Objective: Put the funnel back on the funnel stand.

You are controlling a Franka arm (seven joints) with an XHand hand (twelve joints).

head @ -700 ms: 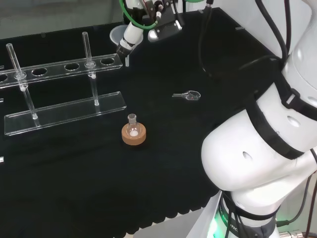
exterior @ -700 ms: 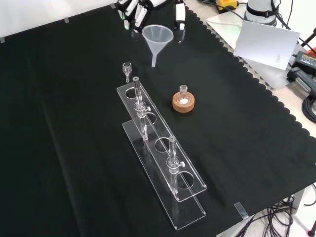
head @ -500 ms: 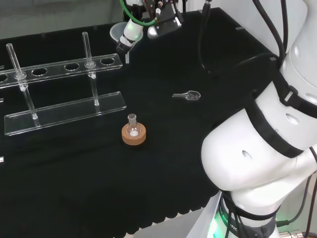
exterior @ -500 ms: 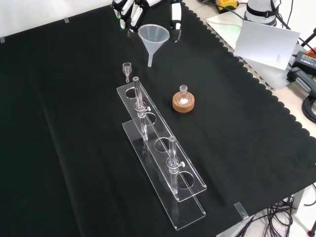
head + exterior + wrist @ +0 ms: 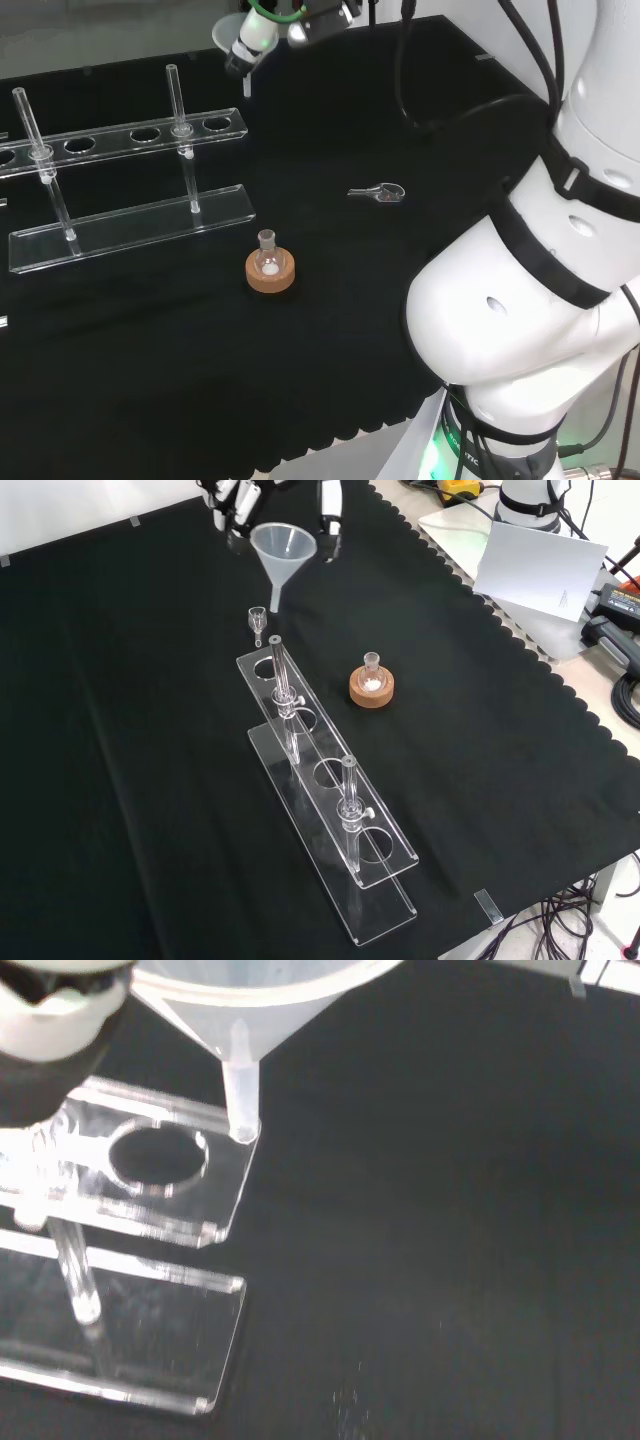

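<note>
Since the earlier frames the hand point(image 5: 235, 495) has carried the clear plastic cone-shaped funnel point(image 5: 281, 552) leftward in the front view, toward the end of the clear acrylic funnel stand point(image 5: 330, 802). The funnel sits upright between the black and white fingers point(image 5: 329, 510), which are curled round its rim on either side. Its spout hangs below them, clear of the cloth; in the wrist view the spout tip hovers just past the corner of the stand's top plate, beside the end hole rather than over it. One funnel and one stand are on view. The stand has two upright rods and a row of round holes. Most of the hand is cut off at the front view's top edge.
</note>
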